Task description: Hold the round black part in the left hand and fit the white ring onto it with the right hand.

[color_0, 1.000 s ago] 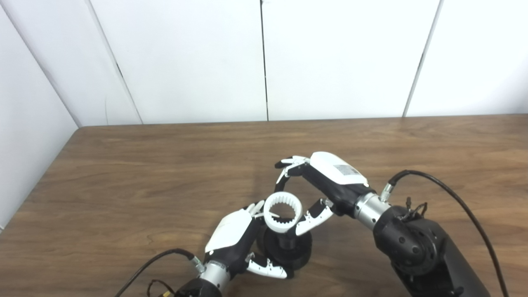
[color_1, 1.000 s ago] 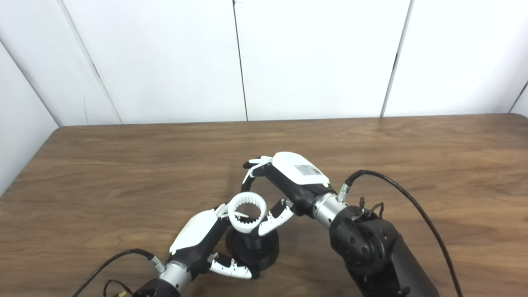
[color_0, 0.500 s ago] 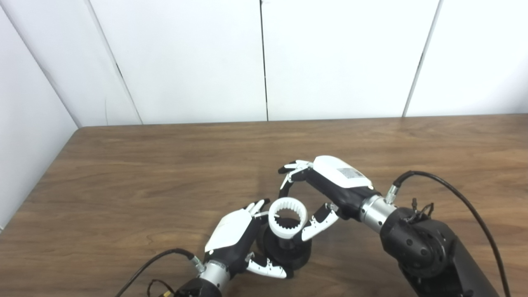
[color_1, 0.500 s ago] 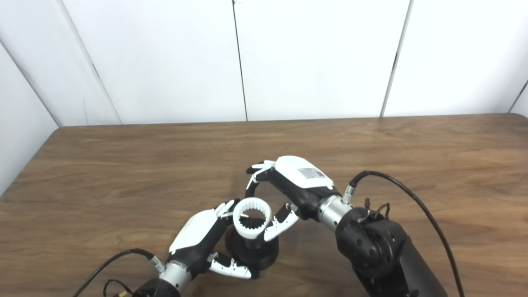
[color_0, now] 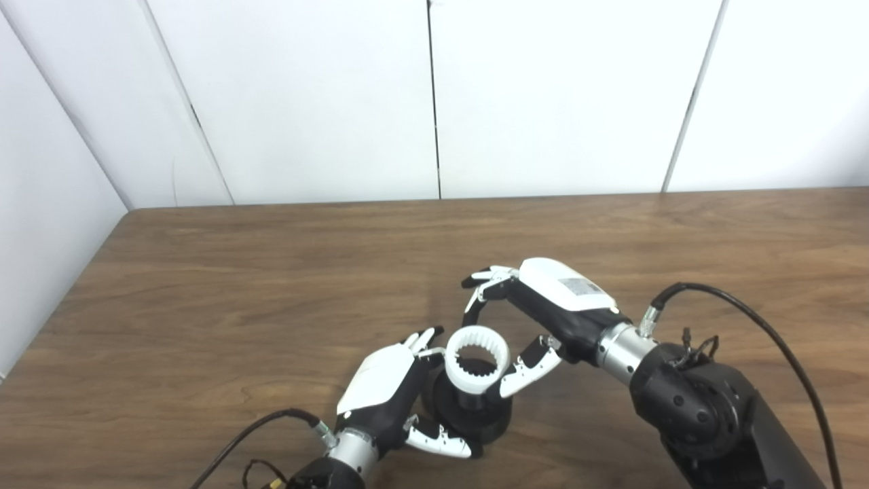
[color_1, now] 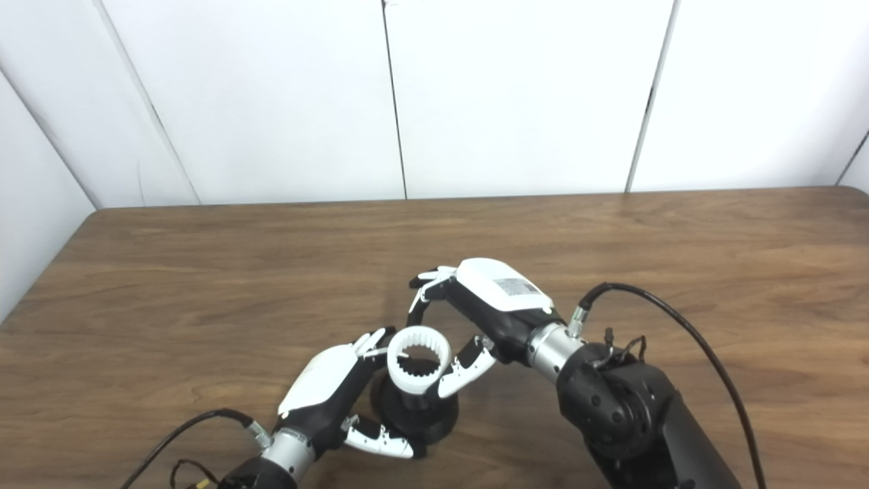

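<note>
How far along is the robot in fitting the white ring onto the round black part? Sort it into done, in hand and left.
Done: the left hand is holding the round black part on the table.
In hand: the right hand holds the white ring at the part's top, slightly tilted.
Left: whether the ring is fully seated cannot be told; pressing it home and letting go remain.

1. Both views look from the robot's head, down and forward over the wooden table [color_0: 204, 285] toward the white wall [color_0: 543, 95].
2. The two are side by side; the right eye view shows everything shifted to the left.
3. Both share the table's near-middle part, seen close.
</note>
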Action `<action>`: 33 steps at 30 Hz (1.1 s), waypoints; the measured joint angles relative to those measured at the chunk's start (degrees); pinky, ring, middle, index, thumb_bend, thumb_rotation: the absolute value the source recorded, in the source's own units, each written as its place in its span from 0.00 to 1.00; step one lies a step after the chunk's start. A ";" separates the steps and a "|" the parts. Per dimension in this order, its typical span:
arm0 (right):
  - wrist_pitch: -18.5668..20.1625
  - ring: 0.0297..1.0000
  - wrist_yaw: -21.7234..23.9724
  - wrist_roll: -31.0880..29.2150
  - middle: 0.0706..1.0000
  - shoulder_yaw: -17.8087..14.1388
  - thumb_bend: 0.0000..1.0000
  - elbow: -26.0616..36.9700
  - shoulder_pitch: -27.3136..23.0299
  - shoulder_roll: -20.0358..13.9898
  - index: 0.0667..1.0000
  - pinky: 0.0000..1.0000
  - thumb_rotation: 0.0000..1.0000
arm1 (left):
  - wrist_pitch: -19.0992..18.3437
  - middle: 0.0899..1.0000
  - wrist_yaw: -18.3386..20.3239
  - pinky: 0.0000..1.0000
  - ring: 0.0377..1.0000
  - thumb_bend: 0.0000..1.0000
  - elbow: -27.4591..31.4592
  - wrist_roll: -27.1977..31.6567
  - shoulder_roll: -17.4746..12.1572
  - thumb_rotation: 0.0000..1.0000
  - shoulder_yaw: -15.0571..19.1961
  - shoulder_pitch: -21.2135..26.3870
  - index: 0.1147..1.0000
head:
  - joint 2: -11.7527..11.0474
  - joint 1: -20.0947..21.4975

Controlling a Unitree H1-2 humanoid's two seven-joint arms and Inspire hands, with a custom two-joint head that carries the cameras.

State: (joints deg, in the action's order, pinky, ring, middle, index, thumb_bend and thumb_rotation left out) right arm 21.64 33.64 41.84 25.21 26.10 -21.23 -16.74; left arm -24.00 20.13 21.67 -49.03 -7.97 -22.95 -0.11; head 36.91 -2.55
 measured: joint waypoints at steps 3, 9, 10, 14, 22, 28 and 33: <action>0.00 0.92 -0.16 -0.02 0.86 -0.01 0.52 0.00 0.20 0.00 0.46 0.82 0.16 | 0.00 1.00 0.00 0.99 1.00 0.88 0.00 0.07 0.00 0.20 0.03 0.00 0.67 | -0.17 0.00; 0.06 0.92 0.48 0.05 0.86 0.29 0.52 -0.67 2.07 -0.27 0.46 0.83 0.16 | 0.10 1.00 0.11 0.97 1.00 0.88 0.01 0.29 -0.05 0.20 0.10 -0.03 0.67 | -0.09 -0.09; 0.06 0.92 0.50 0.11 0.86 0.30 0.52 -0.67 2.01 -0.26 0.46 0.83 0.16 | 0.09 1.00 0.12 0.97 1.00 0.88 0.00 0.29 -0.07 0.20 0.13 0.06 0.67 | -0.09 -0.09; 0.04 0.92 0.54 0.08 0.86 0.30 0.52 -0.67 2.01 -0.29 0.46 0.82 0.16 | 0.07 1.00 0.12 0.97 1.00 0.88 0.00 0.23 -0.05 0.20 0.11 0.08 0.68 | 0.17 0.00; 0.05 0.93 0.91 0.09 0.86 0.24 0.52 -0.62 2.00 -0.31 0.46 0.83 0.16 | 0.02 1.00 0.12 0.98 1.00 0.89 0.00 0.36 0.00 0.18 0.14 0.07 0.67 | 0.09 0.00; 0.05 0.93 1.17 0.10 0.86 0.21 0.52 -0.60 1.96 -0.33 0.46 0.83 0.16 | 0.03 1.00 0.05 0.98 1.00 0.88 0.00 0.45 0.10 0.18 0.26 0.05 0.68 | 0.09 0.09; 0.05 0.93 1.37 0.41 0.87 0.34 0.52 -0.52 1.87 -0.33 0.46 0.81 0.16 | -0.01 1.00 0.10 0.99 1.00 0.88 0.00 0.47 0.10 0.18 0.26 0.03 0.68 | 0.09 0.00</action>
State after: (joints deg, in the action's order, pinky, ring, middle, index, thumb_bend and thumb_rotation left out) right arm 21.69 35.02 42.25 25.55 25.59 -19.36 -17.06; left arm -24.01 20.24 21.67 -48.56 -7.86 -22.70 -0.08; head 37.00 -2.55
